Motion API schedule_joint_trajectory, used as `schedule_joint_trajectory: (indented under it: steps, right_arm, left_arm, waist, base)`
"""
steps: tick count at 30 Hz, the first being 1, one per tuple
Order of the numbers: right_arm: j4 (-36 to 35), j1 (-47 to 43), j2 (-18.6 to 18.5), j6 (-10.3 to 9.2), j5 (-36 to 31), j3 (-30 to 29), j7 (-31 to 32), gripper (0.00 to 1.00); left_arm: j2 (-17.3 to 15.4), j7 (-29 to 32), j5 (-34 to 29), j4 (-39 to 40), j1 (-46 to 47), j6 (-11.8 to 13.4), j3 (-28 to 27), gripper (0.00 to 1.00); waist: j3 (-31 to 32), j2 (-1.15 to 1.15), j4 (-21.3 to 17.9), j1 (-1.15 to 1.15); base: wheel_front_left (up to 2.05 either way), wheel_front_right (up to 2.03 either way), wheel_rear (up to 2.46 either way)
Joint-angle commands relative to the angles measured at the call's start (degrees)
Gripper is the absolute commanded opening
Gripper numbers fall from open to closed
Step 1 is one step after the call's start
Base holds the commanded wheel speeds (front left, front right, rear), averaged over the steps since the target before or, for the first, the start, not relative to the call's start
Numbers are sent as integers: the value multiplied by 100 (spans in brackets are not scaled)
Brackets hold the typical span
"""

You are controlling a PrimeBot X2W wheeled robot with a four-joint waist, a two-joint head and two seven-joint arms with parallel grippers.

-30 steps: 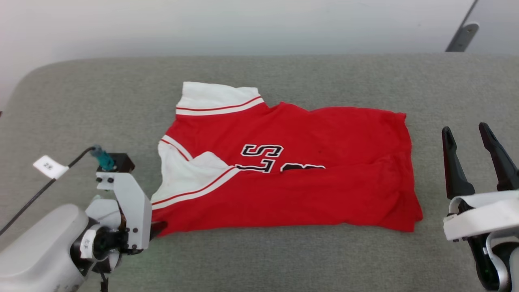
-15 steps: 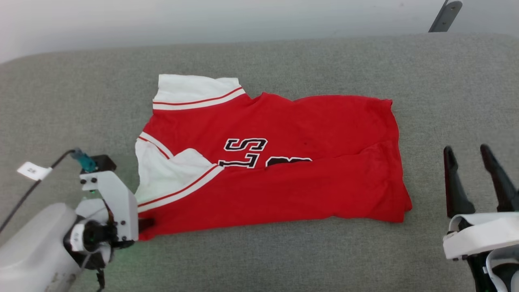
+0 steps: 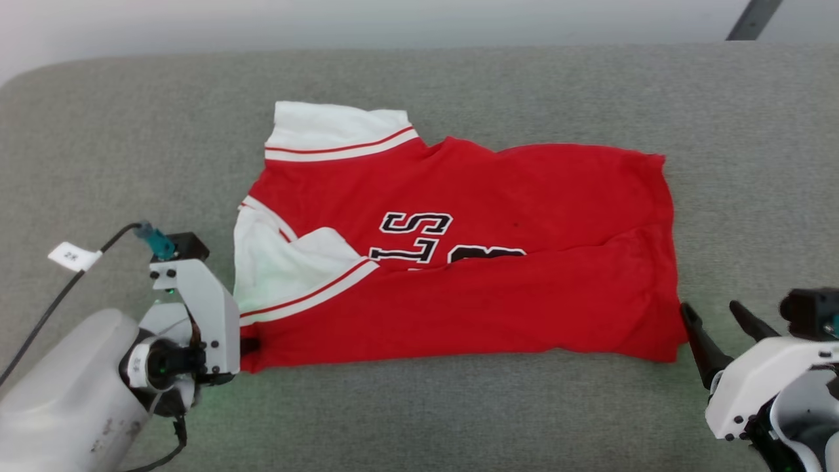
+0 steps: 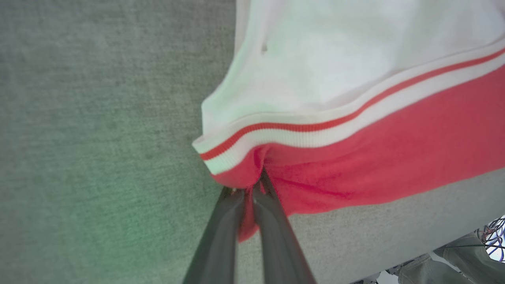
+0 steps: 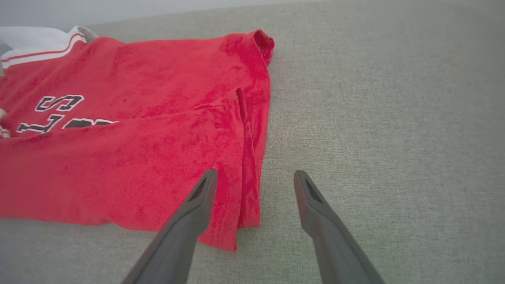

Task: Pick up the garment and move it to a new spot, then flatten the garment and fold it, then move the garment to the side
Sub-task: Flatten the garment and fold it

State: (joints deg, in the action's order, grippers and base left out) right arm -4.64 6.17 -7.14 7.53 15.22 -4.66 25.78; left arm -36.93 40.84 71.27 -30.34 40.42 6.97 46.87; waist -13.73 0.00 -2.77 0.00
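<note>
The garment (image 3: 472, 262), a red jersey with white sleeves and black lettering, lies folded lengthwise on the grey surface (image 3: 419, 413). My left gripper (image 3: 248, 345) is shut on its near left corner; the left wrist view shows red cloth (image 4: 355, 157) pinched between the two fingers (image 4: 252, 197), just below the striped sleeve trim (image 4: 315, 132). My right gripper (image 3: 713, 313) stands open at the garment's near right corner (image 3: 668, 347). In the right wrist view its fingers (image 5: 254, 177) straddle the garment's right edge (image 5: 248, 189), one finger over the cloth, one over bare surface.
The grey padded surface (image 5: 375, 98) extends well beyond the garment on all sides. A pale wall runs behind it, with a dark strut (image 3: 754, 19) at the top right. A cable with a white tag (image 3: 71, 257) trails from my left wrist. A person's trouser leg (image 4: 453, 260) shows past the near edge.
My right gripper has dropped and tilted in toward the garment's near right corner. The left gripper has come down and closed on the left corner. The head camera has shifted.
</note>
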Motion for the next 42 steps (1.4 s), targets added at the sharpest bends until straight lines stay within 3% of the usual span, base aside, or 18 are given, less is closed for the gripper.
schedule_joint_trajectory:
  steps: [1, 11, 12, 13, 14, 22, 29, 37, 42]
  right_arm:
    - [101, 118, -77, -9, -18, 3, 212, 100]
    - [962, 446, -247, -9, 120, 165, 1356, 100]
    - [1050, 446, -248, -9, 175, 231, 1456, 47]
    - [1092, 470, -253, -8, 202, 267, 1473, 4]
    - [1144, 498, -292, -8, 196, 301, 1524, 0]
    - [1055, 636, -492, -10, 416, 327, 1780, 0]
    - [599, 603, -747, -10, 568, 264, 2169, 0]
    - [-1, 188, -1077, -10, 744, 197, 2709, 0]
    - [-275, -242, -1087, -10, 812, 66, 2986, 0]
  left_arm:
    - [215, -32, -40, -93, -97, -30, 124, 0]
    - [401, -130, -71, -224, 25, -152, 141, 0]
    - [412, -136, -69, -239, 36, -153, 137, 0]
    - [419, -144, -68, -253, 48, -161, 135, 0]
    - [425, -150, -69, -266, 62, -179, 133, 0]
    - [330, -158, -23, -248, 114, -225, 63, 0]
    - [25, 44, -17, 85, 100, -97, 39, 0]
    - [-495, 297, -47, 1084, -241, 275, 93, 0]
    - [-799, 328, -53, 1885, -630, 597, 143, 0]
  waist:
    - [-54, 0, 80, 0]
    - [-182, 0, 299, 0]
    - [-189, 0, 311, 0]
    - [-198, 0, 320, 0]
    - [-204, 0, 330, 0]
    - [-176, 0, 329, 0]
    - [-101, 0, 324, 0]
    - [26, 0, 347, 0]
    - [70, 0, 353, 0]
  base:
    - [0, 0, 0]
    - [0, 0, 0]
    - [0, 0, 0]
    - [0, 0, 0]
    - [0, 0, 0]
    - [0, 0, 0]
    - [0, 0, 0]
    - [0, 0, 0]
    - [0, 0, 0]
